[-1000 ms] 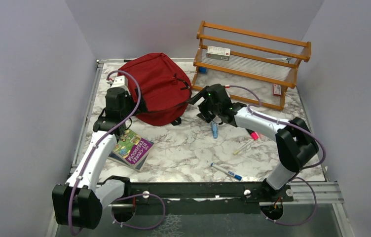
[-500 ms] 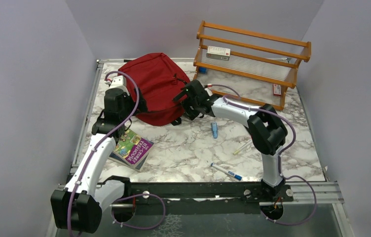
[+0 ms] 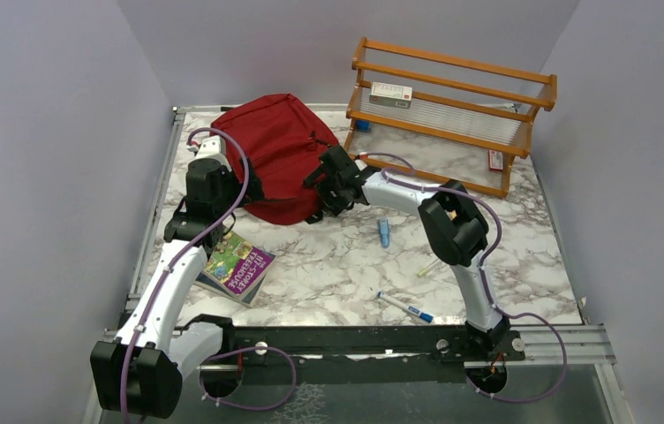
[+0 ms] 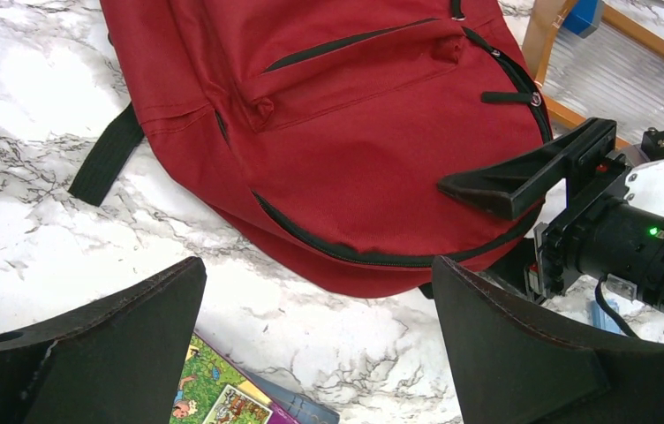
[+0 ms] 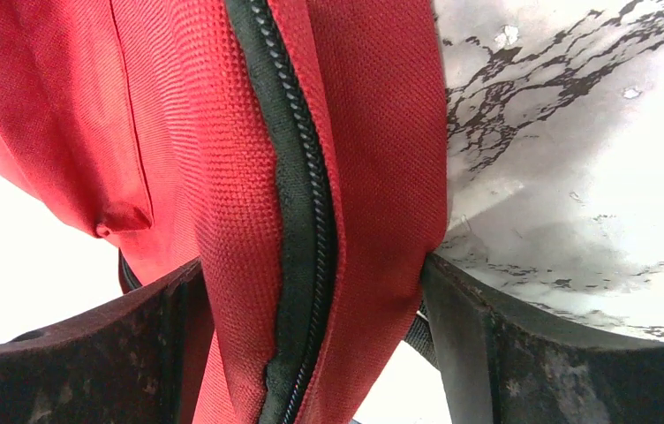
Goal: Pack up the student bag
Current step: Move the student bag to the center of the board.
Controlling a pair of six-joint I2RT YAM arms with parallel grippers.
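Note:
The student bag (image 3: 275, 155) is a dark-red backpack lying flat at the back left of the marble table, zippers closed. My right gripper (image 3: 321, 177) is at its near right edge. In the right wrist view the bag's red edge (image 5: 240, 159) and its black zipper (image 5: 298, 194) fill the gap between the wide jaws of that gripper (image 5: 311, 265). My left gripper (image 4: 318, 265) hangs open over the bag (image 4: 355, 132), empty. The right gripper's upper finger (image 4: 523, 172) shows there, lying on the bag's right side.
A colourful book (image 3: 238, 263) lies near the left arm. A wooden rack (image 3: 452, 115) with a white box (image 3: 390, 94) stands at the back right. A blue tube (image 3: 384, 232) and pens (image 3: 406, 308) lie on the table's right half.
The right arm swung left from mid-table to the bag's right edge and slid its jaws around that edge. The left arm barely moved.

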